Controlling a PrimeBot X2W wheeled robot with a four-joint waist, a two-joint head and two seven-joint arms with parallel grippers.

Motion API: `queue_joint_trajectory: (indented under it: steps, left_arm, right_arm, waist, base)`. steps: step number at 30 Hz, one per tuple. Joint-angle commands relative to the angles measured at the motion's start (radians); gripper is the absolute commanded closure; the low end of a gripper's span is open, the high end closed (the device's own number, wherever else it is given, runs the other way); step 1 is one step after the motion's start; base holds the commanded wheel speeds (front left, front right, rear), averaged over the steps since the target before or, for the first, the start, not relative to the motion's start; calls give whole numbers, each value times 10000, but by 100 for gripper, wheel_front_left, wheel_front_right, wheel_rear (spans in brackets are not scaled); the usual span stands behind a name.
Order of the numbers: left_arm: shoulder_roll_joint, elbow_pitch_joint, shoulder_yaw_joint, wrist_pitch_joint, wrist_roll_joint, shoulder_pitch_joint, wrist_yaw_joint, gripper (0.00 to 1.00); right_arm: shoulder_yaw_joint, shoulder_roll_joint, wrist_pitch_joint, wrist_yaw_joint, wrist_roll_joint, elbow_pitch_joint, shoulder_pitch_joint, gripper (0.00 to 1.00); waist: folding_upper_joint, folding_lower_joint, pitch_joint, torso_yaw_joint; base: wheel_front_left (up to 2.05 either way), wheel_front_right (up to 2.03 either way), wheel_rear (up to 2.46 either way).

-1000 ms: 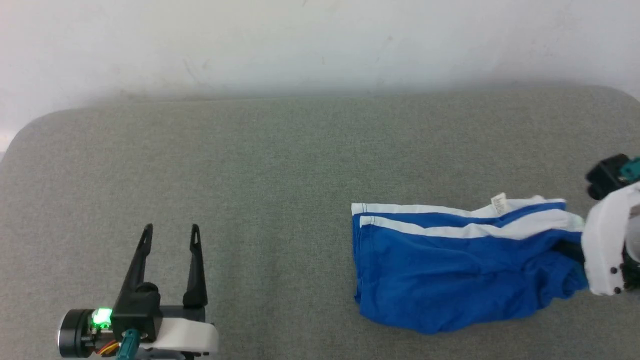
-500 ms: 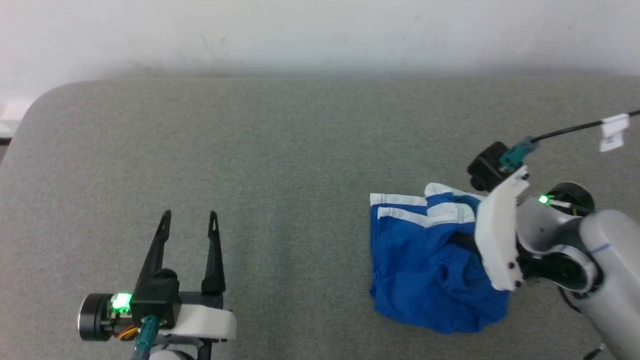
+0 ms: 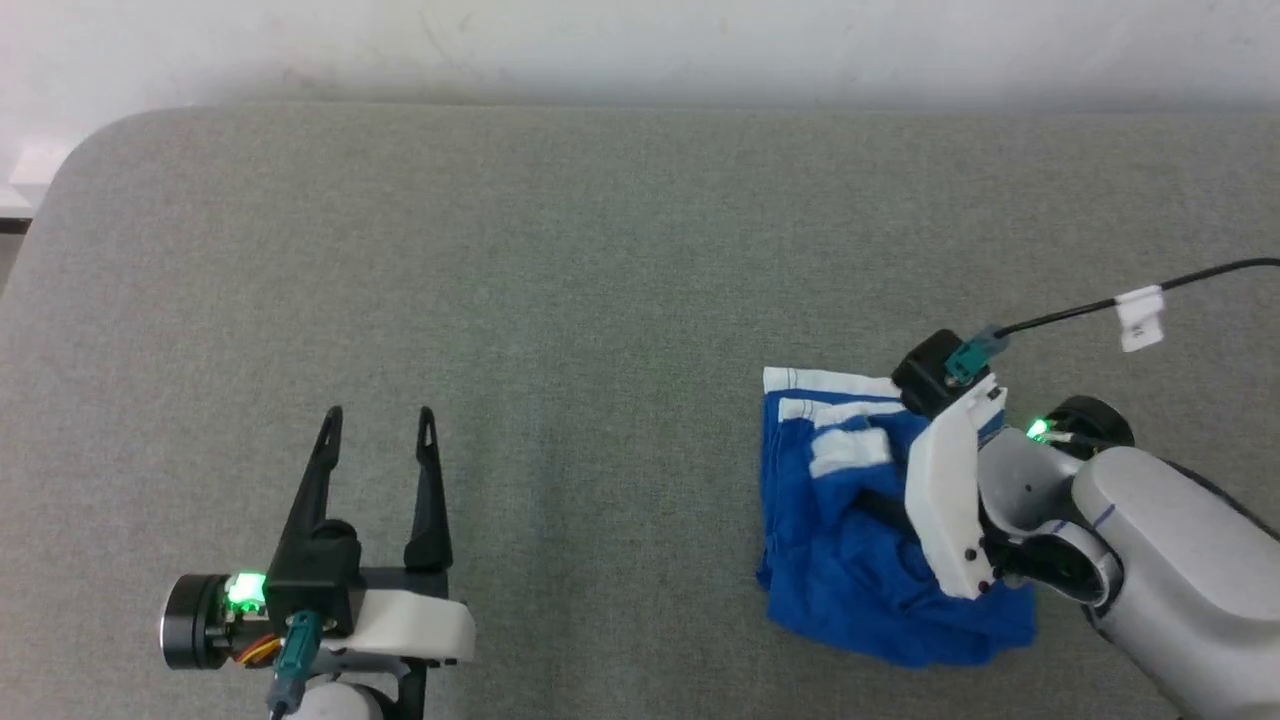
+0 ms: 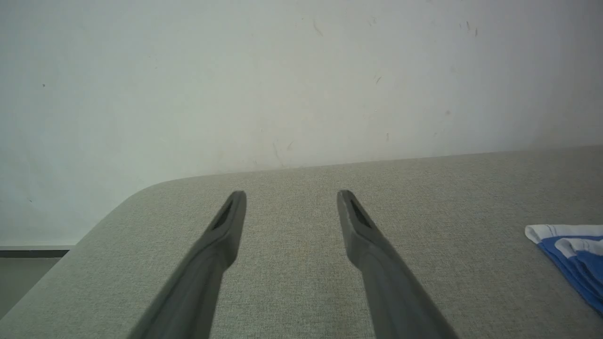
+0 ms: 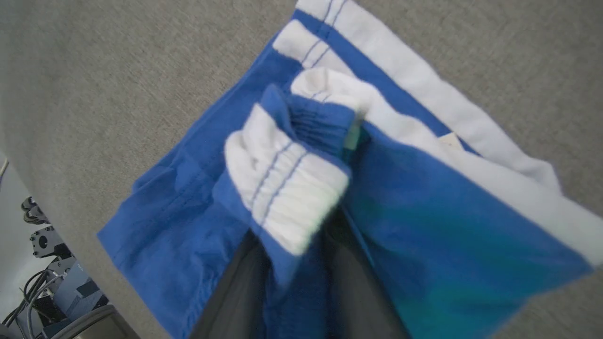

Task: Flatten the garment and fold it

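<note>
The garment (image 3: 840, 570), bright blue shorts with white stripes, lies bunched at the right of the grey padded table (image 3: 600, 300). Its right end is drawn over to the left onto the rest. My right gripper (image 3: 885, 505) sits over it, pointing left. In the right wrist view the gathered white waistband (image 5: 287, 197) drapes over the tips of my right gripper (image 5: 301, 230), and blue cloth fills the gap between the two dark fingers (image 5: 235, 292). My left gripper (image 3: 378, 415) stands open at the lower left, nothing between its fingers (image 4: 221, 235). The garment's corner (image 4: 574, 249) lies far to its right.
A pale wall (image 3: 640, 40) runs behind the table's far edge. The table's rounded corner (image 3: 70, 160) is at the upper left. A black cable with a white label (image 3: 1140, 315) trails from my right wrist.
The head view has shifted. My right gripper has carried the garment's right end leftward over the rest, so the shorts now lie shorter and more bunched. The left gripper is unchanged.
</note>
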Motion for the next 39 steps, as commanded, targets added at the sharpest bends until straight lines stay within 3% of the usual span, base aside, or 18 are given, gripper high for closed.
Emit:
queue_joint_trajectory:
  steps: [1, 7, 10, 13, 16, 20, 26, 31, 39]
  left_arm:
    - [70, 28, 51, -47, 50, -25, 78, 0]
    - [163, 41, 157, -47, -15, 258, 40, 0]
    - [166, 21, 188, -47, -28, 316, 18, 0]
    - [164, -10, 229, -47, -43, 328, 1, 0]
    - [160, -56, 300, -47, -65, 366, 1, 0]
    - [125, -108, 396, -47, -129, 433, -23, 0]
    - [45, -231, 590, -47, -265, 508, -139, 0]
    - [-12, -436, 858, -47, -349, 821, -230, 0]
    - [-51, -844, 1204, -47, -374, 1264, -537, 0]
  right_arm:
    - [-4, -70, -168, -11, 53, -79, -151, 0]
    - [-635, -1164, -2010, -11, 388, -2069, -334, 0]
    - [-1457, -1570, -3191, -11, 7, -2579, -210, 0]
    - [-2753, -1502, -4702, -11, -790, -2528, 123, 0]
    - [-4208, -971, -6219, -11, -2059, -2192, 671, 0]
    - [-6042, 207, -7894, -11, -3987, -1880, 1740, 0]
    - [-7880, 2104, -9040, -11, -5578, -2327, 3497, 0]
    - [-8310, 3375, -9140, -11, -6130, -3295, 4819, 0]
    - [-8231, 4080, -9145, -11, -6550, -4476, 6105, 0]
  waist:
    - [0, -1, -309, -284]
    - [0, -1, -867, -896]
    - [0, -1, -1029, -1174]
    - [0, -1, -1146, -1396]
    - [0, -1, -1226, -1601]
    - [0, -1, -1316, -1773]
    - [0, -1, -1406, -1846]
    - [0, -1, -1548, -1909]
    - [0, -1, -1641, -1772]
  base:
    - [0, 0, 0]
    - [0, 0, 0]
    - [0, 0, 0]
    - [0, 0, 0]
    - [0, 0, 0]
    - [0, 0, 0]
    - [0, 0, 0]
    - [0, 0, 0]
    - [0, 0, 0]
